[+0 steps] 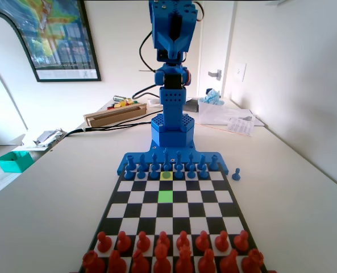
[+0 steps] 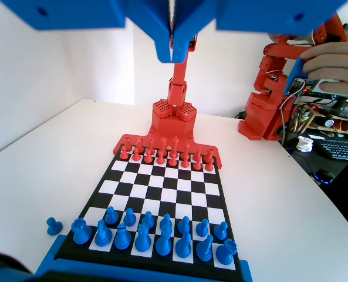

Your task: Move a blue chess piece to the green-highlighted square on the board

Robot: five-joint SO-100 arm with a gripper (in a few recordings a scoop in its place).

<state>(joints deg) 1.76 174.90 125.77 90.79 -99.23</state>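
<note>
Fixed view, left to right: the board (image 1: 131, 196) carries a row of blue pawns at its far end. One pawn (image 1: 166, 166) stands on the yellow square, directly behind the green square (image 1: 165, 197), which is bare. A stray pawn (image 1: 236, 174) sits off the board at right. Wrist view: the gripper (image 2: 172, 50) hangs high above the board, jaws closed together, empty. Risk: the pawns stand close together, so a descending jaw may topple a neighbour.

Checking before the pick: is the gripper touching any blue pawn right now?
Apart. The wrist view shows the gripper high above the board, well clear of the blue pawns.
</note>
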